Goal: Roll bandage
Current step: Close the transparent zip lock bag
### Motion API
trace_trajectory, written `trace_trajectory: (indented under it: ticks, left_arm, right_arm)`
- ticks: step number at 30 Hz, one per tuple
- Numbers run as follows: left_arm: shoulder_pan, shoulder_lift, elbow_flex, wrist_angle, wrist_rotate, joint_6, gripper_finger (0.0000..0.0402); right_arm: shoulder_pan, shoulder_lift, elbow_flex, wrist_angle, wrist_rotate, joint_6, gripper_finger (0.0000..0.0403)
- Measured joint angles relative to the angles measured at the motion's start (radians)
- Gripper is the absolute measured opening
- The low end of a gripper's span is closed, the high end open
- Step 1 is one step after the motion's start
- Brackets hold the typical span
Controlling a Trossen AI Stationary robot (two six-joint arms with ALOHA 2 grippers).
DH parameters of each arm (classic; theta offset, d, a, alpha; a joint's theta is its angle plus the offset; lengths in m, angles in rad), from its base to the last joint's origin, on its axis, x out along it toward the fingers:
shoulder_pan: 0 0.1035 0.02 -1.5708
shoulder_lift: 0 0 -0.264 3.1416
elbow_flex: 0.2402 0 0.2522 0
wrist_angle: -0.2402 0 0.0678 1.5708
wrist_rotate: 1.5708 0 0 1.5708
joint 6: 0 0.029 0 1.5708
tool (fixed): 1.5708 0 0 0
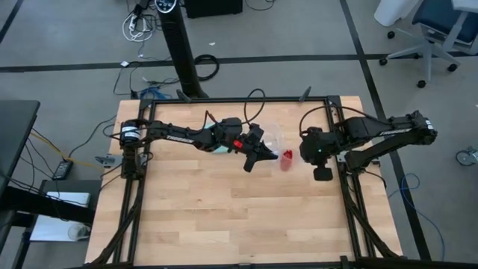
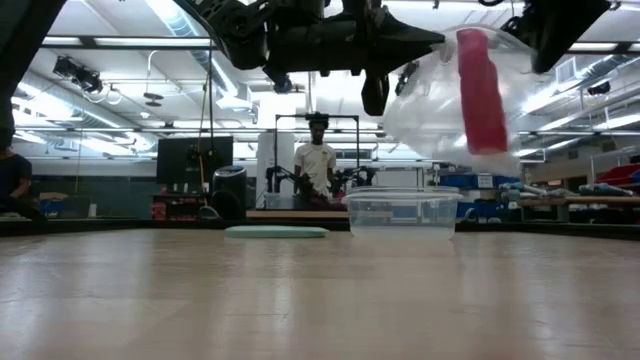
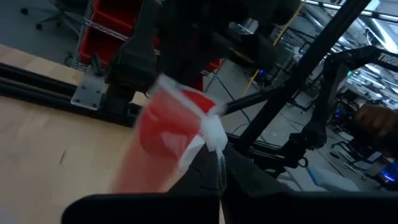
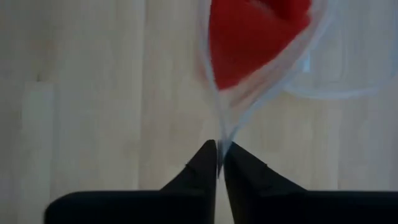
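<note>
Red bandage (image 2: 481,90) inside a clear plastic bag (image 2: 440,110), held above the table (image 1: 224,217). Left gripper (image 3: 219,171) and right gripper (image 4: 219,158) each pinch a bag edge. Arm lettering apparently unreadable.

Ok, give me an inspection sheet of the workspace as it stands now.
Surface: wooden table, bare across the near half.
Job's things: red bandage inside a clear plastic bag, held up off the table.
Clutter: clear plastic container and a flat light-green lid at the far side.
Grippers: left gripper shut on the plastic bag; right gripper pinching the bag's edge.
Cables: loose cables on the floor behind the table.
Surroundings: a person standing beyond the table; office chair on the floor.
</note>
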Motion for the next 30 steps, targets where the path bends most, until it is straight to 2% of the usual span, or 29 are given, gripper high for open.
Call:
trace_trajectory:
  ticks: [7, 11, 15, 20, 24, 27, 29, 30]
  left_arm:
    - [0.0, 0.0, 0.0, 0.007, 0.008, 0.0, 0.0]
    - [0.0, 0.0, 0.0, 0.032, 0.0, 0.005, 0.0]
    - [0.0, 0.0, 0.0, 0.035, -0.011, 0.012, 0.0]
    - [-0.001, 0.001, 0.0, 0.053, -0.012, 0.007, 0.0]
    - [0.006, 0.001, 0.0, 0.008, 0.028, -0.02, 0.0]
    - [0.011, 0.001, 0.0, -0.025, 0.04, -0.021, 0.0]
    - [0.015, 0.001, 0.0, -0.03, 0.042, -0.021, 0.0]
    - [0.016, 0.001, 0.0, -0.029, 0.049, -0.021, 0.0]
  right_arm:
    - [-0.004, 0.003, 0.0, 0.007, -0.002, -0.003, 0.0117]
    - [-0.005, 0.003, 0.0, 0.067, 0.005, -0.012, 0.0139]
    - [-0.005, 0.015, 0.0, 0.081, 0.036, -0.035, 0.011]
    - [-0.015, 0.032, 0.0, 0.056, 0.026, -0.077, 0.0014]
    - [-0.041, 0.031, 0.018, 0.003, 0.038, -0.074, 0.0005]
    - [-0.056, 0.039, 0.019, 0.002, -0.066, -0.082, 0.0003]
    - [-0.055, 0.046, 0.018, -0.001, -0.01, -0.079, 0.0002]
    - [-0.056, 0.046, 0.018, -0.009, -0.017, -0.08, 0.0002]
